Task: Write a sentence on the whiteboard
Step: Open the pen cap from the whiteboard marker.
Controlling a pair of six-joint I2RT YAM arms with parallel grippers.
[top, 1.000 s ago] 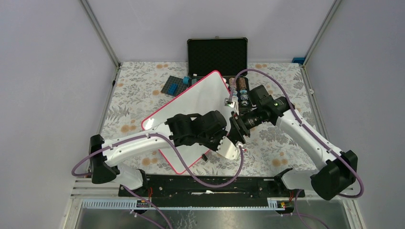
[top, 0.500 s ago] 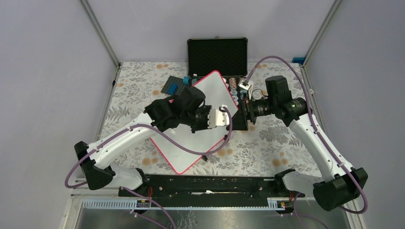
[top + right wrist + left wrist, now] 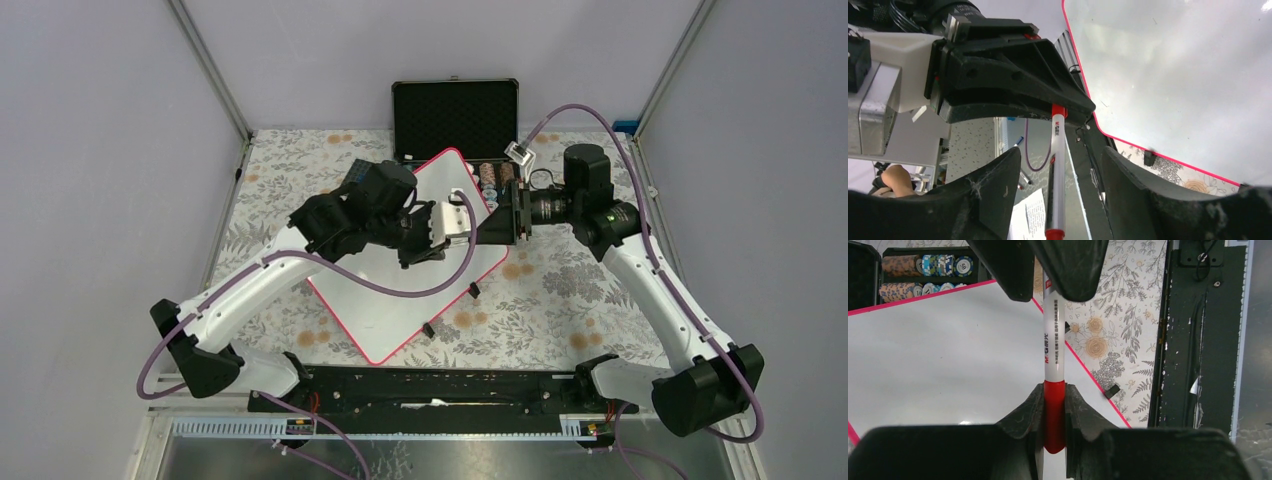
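The whiteboard (image 3: pixel 390 290) lies cornerwise on the flowered cloth, white with a pink-red frame; it also shows in both wrist views (image 3: pixel 948 355) (image 3: pixel 1173 65). Its visible face is plain and the sentence is out of view. Above its right side my left gripper (image 3: pixel 478 228) (image 3: pixel 1054 400) is shut on the red end of a white marker (image 3: pixel 1053 340) (image 3: pixel 1057 165). My right gripper (image 3: pixel 497 222) (image 3: pixel 1060 152) faces it, open, its fingers on either side of the marker's barrel with a gap on both sides.
An open black case (image 3: pixel 455 115) stands at the back, with rows of poker chips (image 3: pixel 495 180) (image 3: pixel 923 265) beside the board's far corner. A dark and blue block plate (image 3: pixel 358 182) lies at the back left. Two black clips (image 3: pixel 474 291) sit on the board's right edge.
Both grippers have moved, face to face, from the board's near right edge back toward its far right side. The left one has kept hold of the marker.
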